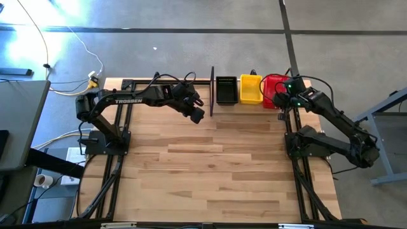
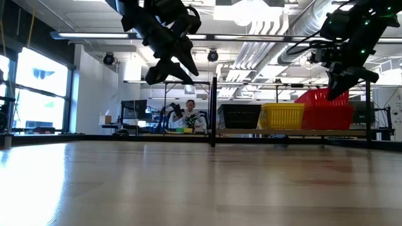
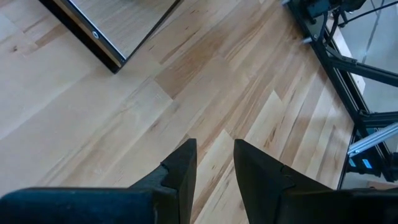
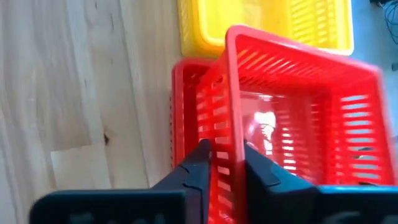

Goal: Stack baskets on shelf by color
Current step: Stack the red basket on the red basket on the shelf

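Note:
A black basket, a yellow basket and red baskets stand side by side on the shelf at the table's far edge. One red basket sits tilted inside another red basket, its near end raised. My right gripper is over that raised end, fingers a little apart, one on each side of the basket's wall. My left gripper hangs open and holding nothing above bare table, left of the shelf. My right gripper straddles the tilted red basket's near end wall from above, slanting down, one finger inside the basket and one outside. Whether the fingers still touch the wall, I cannot tell. The basket's far end rests in the lower red basket.
The wooden tabletop lies bare in front of the shelf. Black arm frames run along the table's left and right sides. A person sits in the room beyond the table.

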`<action>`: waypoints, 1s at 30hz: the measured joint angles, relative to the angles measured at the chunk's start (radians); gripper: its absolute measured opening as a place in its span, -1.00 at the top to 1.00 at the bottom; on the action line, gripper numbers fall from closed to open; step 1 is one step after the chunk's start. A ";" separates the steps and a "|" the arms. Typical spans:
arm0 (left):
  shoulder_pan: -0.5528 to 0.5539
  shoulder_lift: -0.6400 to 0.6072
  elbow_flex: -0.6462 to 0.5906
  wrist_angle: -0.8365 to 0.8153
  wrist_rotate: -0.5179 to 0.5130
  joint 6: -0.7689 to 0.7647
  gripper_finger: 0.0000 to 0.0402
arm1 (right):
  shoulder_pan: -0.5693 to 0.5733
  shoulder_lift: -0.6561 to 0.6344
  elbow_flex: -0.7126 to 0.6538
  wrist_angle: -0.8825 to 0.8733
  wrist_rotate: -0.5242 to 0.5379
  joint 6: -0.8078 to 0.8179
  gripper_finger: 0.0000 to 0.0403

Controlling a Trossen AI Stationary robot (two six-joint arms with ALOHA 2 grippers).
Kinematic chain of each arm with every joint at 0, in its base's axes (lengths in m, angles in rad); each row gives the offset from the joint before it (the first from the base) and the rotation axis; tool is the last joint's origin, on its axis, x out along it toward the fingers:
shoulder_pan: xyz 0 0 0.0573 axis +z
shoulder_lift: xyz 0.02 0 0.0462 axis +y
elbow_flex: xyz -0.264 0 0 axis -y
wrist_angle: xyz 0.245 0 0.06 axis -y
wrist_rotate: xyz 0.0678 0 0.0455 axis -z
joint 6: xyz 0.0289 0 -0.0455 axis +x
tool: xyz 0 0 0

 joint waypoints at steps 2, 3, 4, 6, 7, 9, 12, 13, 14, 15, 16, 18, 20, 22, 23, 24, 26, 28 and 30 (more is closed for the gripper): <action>0.000 0.000 0.000 0.000 0.000 -0.001 0.52 | 0.000 -0.007 0.000 0.000 0.001 -0.004 0.69; 0.000 0.000 0.000 0.000 0.000 -0.002 0.52 | 0.000 -0.014 0.000 0.000 -0.001 -0.007 0.64; 0.000 0.000 0.000 0.000 0.000 -0.002 0.52 | 0.000 -0.020 0.000 0.001 -0.003 -0.007 0.60; 0.000 0.000 0.000 0.000 0.000 -0.002 0.52 | 0.000 -0.033 0.000 0.004 -0.010 0.002 0.55; 0.000 0.000 0.000 0.000 0.000 -0.002 0.52 | 0.000 -0.040 0.000 0.004 -0.015 0.014 0.53; 0.000 0.000 0.000 0.000 0.000 -0.001 0.52 | 0.000 -0.053 0.000 0.003 -0.029 0.036 0.52; 0.000 0.000 0.000 0.002 0.000 -0.002 0.52 | 0.000 -0.072 0.000 0.002 -0.020 0.069 0.51; 0.000 0.000 0.000 0.003 0.000 -0.002 0.52 | 0.000 -0.076 0.000 0.002 -0.009 0.076 0.51; 0.000 0.000 0.000 0.003 0.000 -0.002 0.52 | 0.000 -0.078 0.000 0.002 0.002 0.084 0.51; 0.000 0.000 0.000 0.003 0.000 -0.002 0.52 | 0.000 -0.079 0.000 0.002 0.012 0.094 0.51; 0.000 0.000 0.000 0.003 0.000 -0.003 0.52 | 0.000 -0.079 0.000 0.002 0.017 0.112 0.51; 0.000 0.000 0.000 0.003 0.000 -0.002 0.52 | 0.000 -0.079 0.000 -0.006 0.009 0.153 0.51; 0.000 0.000 0.000 0.003 0.000 -0.004 0.52 | 0.000 -0.079 0.002 -0.024 -0.026 0.205 0.51; 0.000 0.000 0.000 0.005 0.000 -0.013 0.52 | 0.000 -0.079 0.012 -0.048 -0.059 0.248 0.51; 0.000 0.000 0.000 0.007 0.000 -0.018 0.52 | 0.000 -0.079 0.018 -0.053 -0.068 0.263 0.51; 0.000 0.000 0.000 0.012 0.000 -0.019 0.52 | 0.000 -0.079 0.023 -0.061 -0.071 0.279 0.51; 0.000 0.000 0.000 0.028 0.000 -0.019 0.52 | 0.000 -0.079 0.032 -0.075 -0.076 0.328 0.51; 0.000 0.000 0.000 0.042 0.000 -0.019 0.52 | 0.000 -0.079 0.040 -0.081 -0.124 0.387 0.51; 0.000 0.000 0.000 0.058 0.000 -0.019 0.52 | 0.000 -0.076 0.041 -0.094 -0.193 0.437 0.51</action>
